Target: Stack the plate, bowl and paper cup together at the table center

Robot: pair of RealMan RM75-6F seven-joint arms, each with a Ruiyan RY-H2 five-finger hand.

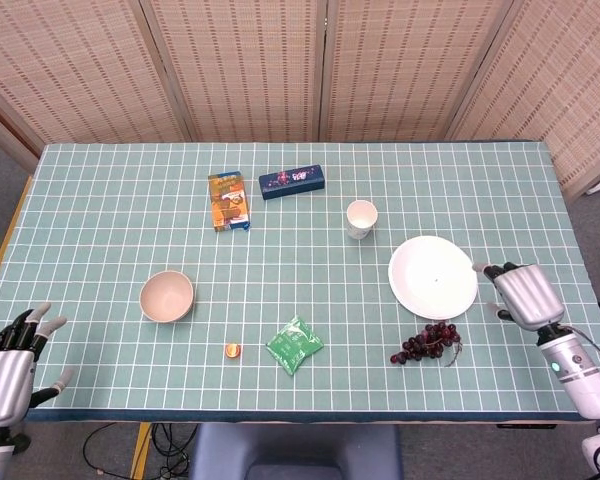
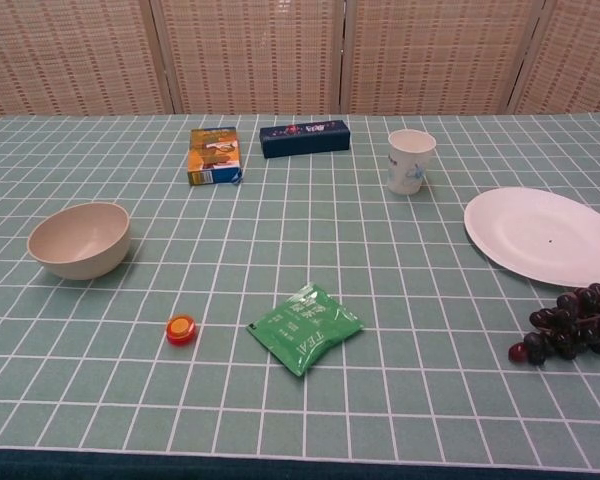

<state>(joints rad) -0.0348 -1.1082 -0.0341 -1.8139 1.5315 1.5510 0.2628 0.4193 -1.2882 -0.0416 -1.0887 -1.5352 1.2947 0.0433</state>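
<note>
While the right hand [image 1: 523,293] hovers just right of the plate [image 1: 433,277], fingers curled, holding nothing, the left hand [image 1: 5,370] hangs spread off the near-left tabletop [image 1: 110,200] corner; bowl [image 1: 167,296] left, cup [image 1: 361,218] far.

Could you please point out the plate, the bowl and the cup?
plate [image 1: 420,262], head view, bare surface left of its centre.
bowl [image 2: 79,239], chest view, inside of it.
cup [image 2: 411,163], chest view, side wall.
</note>
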